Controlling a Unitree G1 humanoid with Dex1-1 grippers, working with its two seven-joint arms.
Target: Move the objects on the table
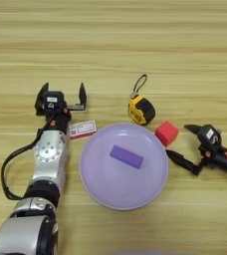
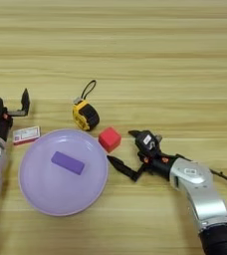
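A small red cube [image 1: 166, 133] rests on the table [image 1: 115, 45] against the right rim of a round lilac plate [image 1: 100, 184]. Just right of the cube, my right gripper [image 2: 120, 148] stands open, its two black fingers spread toward the cube without touching it. A yellow-and-black tape measure [image 1: 141, 109] with a black loop strap lies behind the plate. A flat white box with a red mark [image 1: 82, 129] sits at the plate's left rim. My left gripper [image 1: 60, 93] is open just behind the box, with nothing in it.
A purple rectangular block [image 1: 126, 156] lies in the middle of the lilac plate. My left arm [image 1: 46, 169] runs down the left side, trailing a black cable. Bare wood stretches across the far half of the table.
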